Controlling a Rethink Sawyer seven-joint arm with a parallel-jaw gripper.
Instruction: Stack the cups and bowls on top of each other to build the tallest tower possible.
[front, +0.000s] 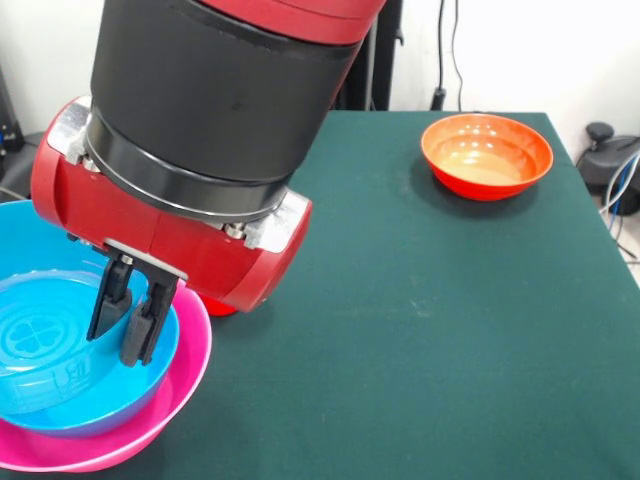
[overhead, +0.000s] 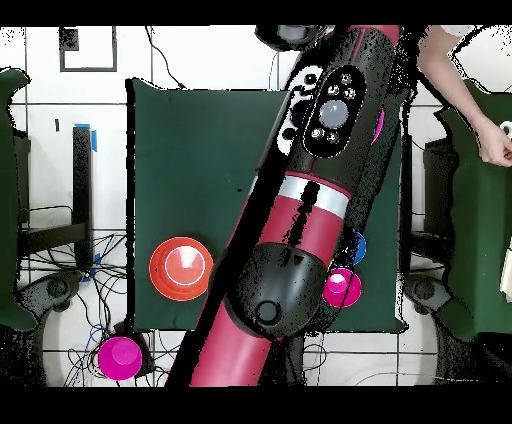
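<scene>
While the end effector (front: 130, 325) hangs just over the rim of the light blue bowl (front: 60, 355), its two black fingers sit close together, with only a thin gap, and hold that rim. Right under it, that blue bowl sits inside the big hot-pink bowl (front: 150, 425), and this pile is the tower so far. Another blue bowl (front: 20, 235) peeks out behind the arm. Far off to the side of the end effector, an orange bowl (front: 487, 155) stands alone on the green worktop (front: 420, 330). I think the job now is to let the blue bowl settle flat. To do it well, let go and lift straight up and slowly, so the fingers do not bump the rim and tip the pile. Next, go for the orange bowl
</scene>
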